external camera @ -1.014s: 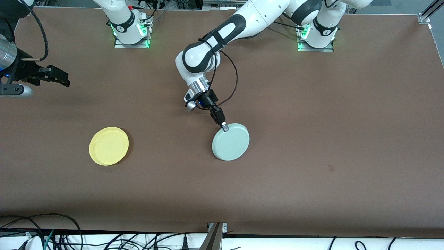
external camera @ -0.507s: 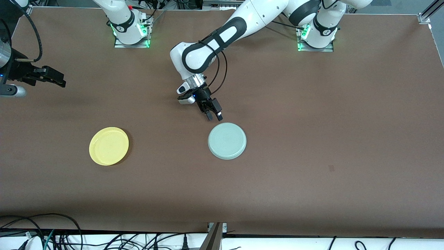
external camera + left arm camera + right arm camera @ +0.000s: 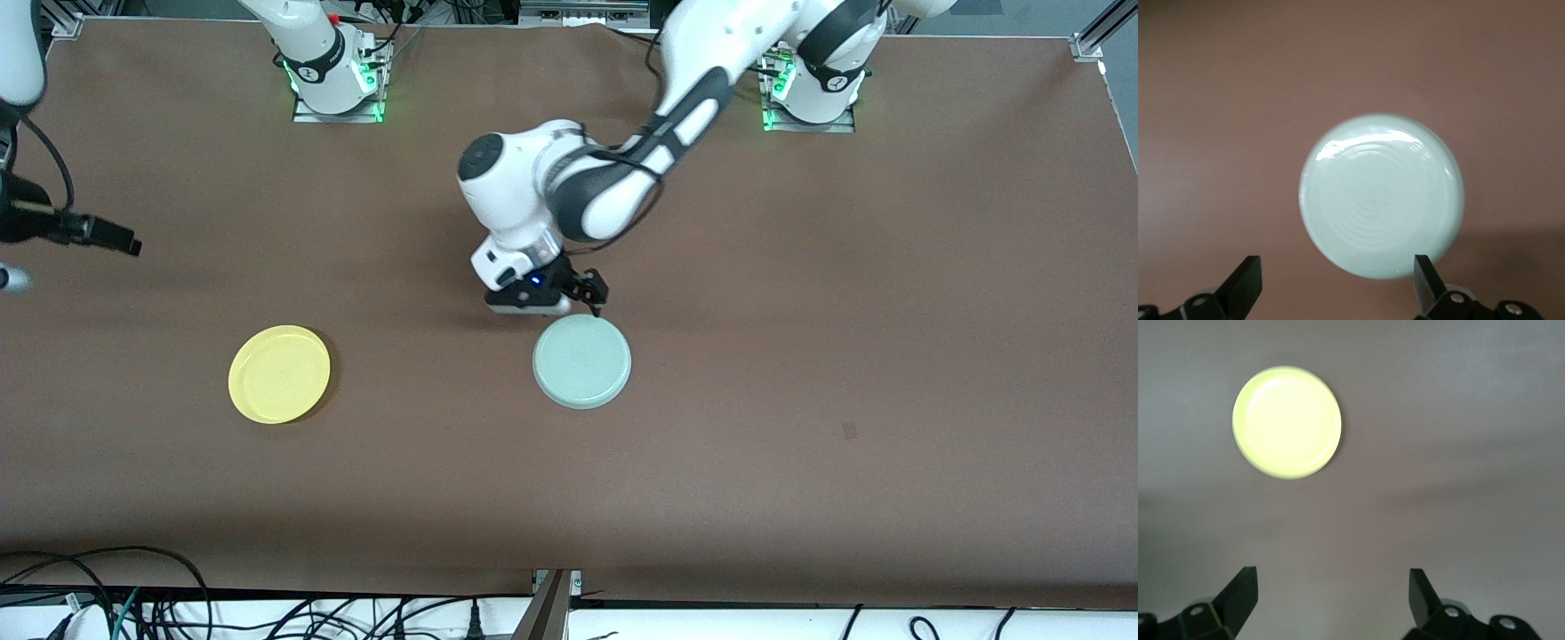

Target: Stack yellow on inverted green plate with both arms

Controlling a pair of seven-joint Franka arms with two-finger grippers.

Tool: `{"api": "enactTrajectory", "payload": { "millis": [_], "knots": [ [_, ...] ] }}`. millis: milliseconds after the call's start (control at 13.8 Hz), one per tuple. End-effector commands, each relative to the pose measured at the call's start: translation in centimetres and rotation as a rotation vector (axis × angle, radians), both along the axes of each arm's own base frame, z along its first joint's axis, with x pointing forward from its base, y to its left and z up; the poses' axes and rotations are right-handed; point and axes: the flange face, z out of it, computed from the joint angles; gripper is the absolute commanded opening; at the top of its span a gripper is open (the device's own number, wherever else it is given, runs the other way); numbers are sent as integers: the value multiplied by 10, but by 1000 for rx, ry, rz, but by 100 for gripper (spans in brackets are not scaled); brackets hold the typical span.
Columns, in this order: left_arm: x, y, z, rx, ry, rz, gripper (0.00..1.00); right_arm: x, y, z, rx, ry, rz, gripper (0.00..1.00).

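Observation:
The green plate (image 3: 582, 362) lies flat and upside down mid-table, its ringed underside showing in the left wrist view (image 3: 1381, 203). My left gripper (image 3: 569, 302) hangs open and empty well above the plate's edge nearest the robot bases; its gripper (image 3: 1337, 273) frames that edge without touching. The yellow plate (image 3: 279, 373) lies rim up toward the right arm's end of the table and shows in the right wrist view (image 3: 1287, 422). My right gripper (image 3: 120, 242) is open and empty (image 3: 1331, 587), up in the air over bare table near that end, well apart from the yellow plate.
The brown table (image 3: 800, 356) carries only the two plates. The arm bases (image 3: 333, 80) stand along the top edge of the front view. Cables (image 3: 133, 596) lie off the table's near edge.
My left gripper let go of the tilted green plate, which now lies flat and inverted. The gripper turned to point down. My right gripper shifted slightly toward the front camera.

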Motion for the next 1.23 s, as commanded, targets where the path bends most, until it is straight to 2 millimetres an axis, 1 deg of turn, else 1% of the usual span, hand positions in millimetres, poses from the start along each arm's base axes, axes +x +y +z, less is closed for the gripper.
{"api": "enactTrajectory", "payload": {
  "millis": [0,72,145,217,290,362,435,507,652,725,797,870,942,1014,1087,1159],
  "knots": [
    [22,78,61,-52,26,113,100,37,-5,-62,19,-41,-8,100],
    [34,114,79,-46,13,159,100,45,-15,-86,56,-54,-39,100],
    [49,153,102,-51,-9,215,100,53,-25,-116,115,-62,-38,100],
    [62,187,122,-60,-34,265,100,60,-35,-148,183,-86,-19,100],
    [74,217,140,-68,-54,296,100,65,-48,-181,234,-113,-7,100],
    [81,240,157,-77,-55,278,100,66,-61,-208,261,-132,1,100],
    [88,268,177,-103,-40,249,100,67,-69,-233,287,-143,-6,100],
    [95,298,191,-144,-17,241,100,67,-71,-252,313,-155,-15,100],
    [107,367,210,-235,26,247,100,65,-73,-289,367,-165,-50,100],
    [109,395,217,-273,40,237,100,64,-72,-301,386,-174,-40,97],
    [106,420,224,-294,50,227,100,63,-72,-308,405,-184,-19,78],
    [103,445,230,-292,54,223,100,63,-71,-312,420,-193,4,50],
    [99,474,239,-276,58,230,100,62,-72,-315,426,-195,-4,31],
    [95,499,244,-256,74,227,100,62,-72,-317,427,-193,0,11],
    [91,516,252,-249,78,199,100,63,-71,-317,426,-196,2,0],
    [88,534,259,-257,79,154,100,63,-71,-316,424,-198,1,0]
  ]
}}
